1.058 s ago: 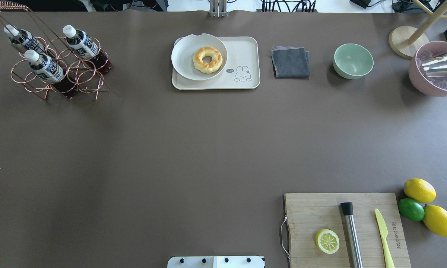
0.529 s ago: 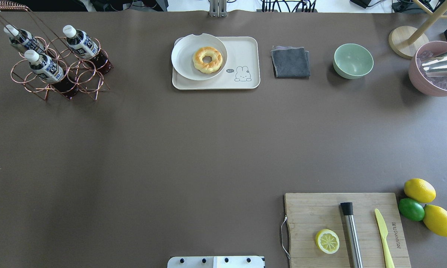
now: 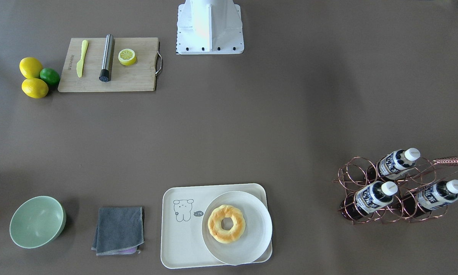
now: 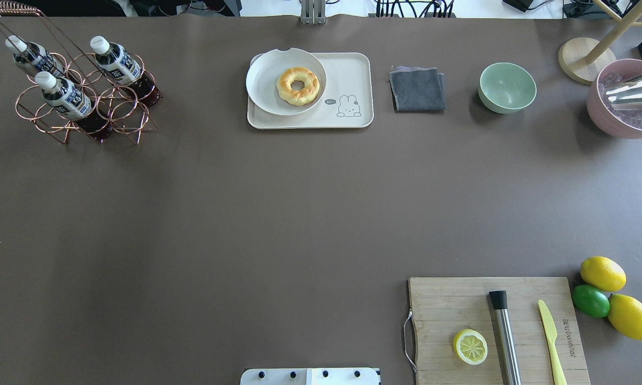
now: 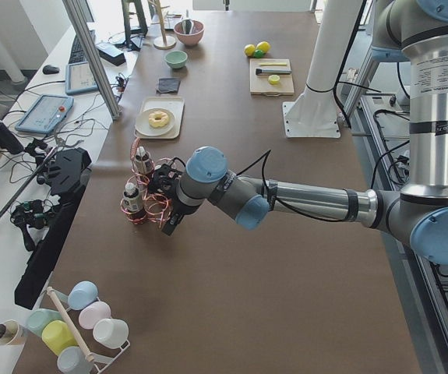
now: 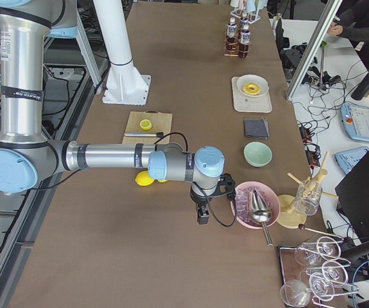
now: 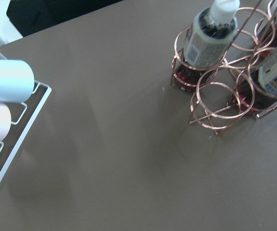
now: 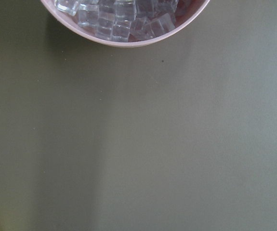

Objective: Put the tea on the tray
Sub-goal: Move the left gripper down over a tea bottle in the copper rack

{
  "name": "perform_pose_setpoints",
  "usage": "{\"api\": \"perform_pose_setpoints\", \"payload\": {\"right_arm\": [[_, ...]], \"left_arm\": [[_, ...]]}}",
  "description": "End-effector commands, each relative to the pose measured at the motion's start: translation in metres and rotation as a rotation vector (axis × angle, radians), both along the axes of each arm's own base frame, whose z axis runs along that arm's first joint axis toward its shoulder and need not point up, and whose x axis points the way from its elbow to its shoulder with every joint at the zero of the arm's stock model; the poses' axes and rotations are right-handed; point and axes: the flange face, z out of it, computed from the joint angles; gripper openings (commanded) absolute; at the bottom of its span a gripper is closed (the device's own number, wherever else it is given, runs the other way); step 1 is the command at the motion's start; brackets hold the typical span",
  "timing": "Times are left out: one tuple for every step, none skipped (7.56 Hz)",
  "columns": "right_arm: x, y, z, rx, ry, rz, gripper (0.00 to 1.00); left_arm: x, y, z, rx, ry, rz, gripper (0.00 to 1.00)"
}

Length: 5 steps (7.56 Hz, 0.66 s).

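Left gripper (image 5: 171, 223): just beside the wire rack (image 4: 119, 113). Jaw opening cannot be told; holding nothing.
Right gripper (image 6: 201, 215): by the ice bowl (image 6: 255, 200). Jaw opening likewise cannot be told; empty.
Tea (image 4: 64, 96): upright in the rack, close before the left jaws, with two like bottles.
Tray (image 4: 353, 69): well apart from both jaws, half covered by a plate (image 4: 257, 80).
Step, judged: reaching. Grip below the cap, lift straight out of the rings, set on the bare end.
Surface: matte brown table (image 4: 246, 214), with a cluttered bench (image 5: 21, 117) alongside.
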Motion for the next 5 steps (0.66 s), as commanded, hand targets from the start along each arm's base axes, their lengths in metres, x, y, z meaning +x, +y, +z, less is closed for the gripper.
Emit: {"api": "perform_pose_setpoints", "payload": {"right_arm": [[0.0, 0.0, 0.001, -0.004, -0.002, 0.001, 1.0], [0.0, 0.0, 0.001, -0.004, -0.002, 0.001, 1.0], [-0.001, -0.001, 0.0, -0.002, -0.002, 0.0, 1.0], [0.0, -0.001, 0.0, -0.003, -0.002, 0.002, 1.0], [0.0, -0.001, 0.0, -0.003, -0.002, 0.002, 1.0]], "left_arm": [[0.068, -0.005, -0.037, 0.002, 0.143, -0.074, 0.98], [0.102, -0.018, -0.053, 0.022, 0.138, -0.114, 0.97], [0.139, -0.036, -0.077, 0.032, 0.144, -0.155, 0.97], [0.155, -0.044, -0.088, 0.018, 0.156, -0.212, 0.97], [0.169, -0.045, -0.087, 0.03, 0.126, -0.251, 0.97]]}}
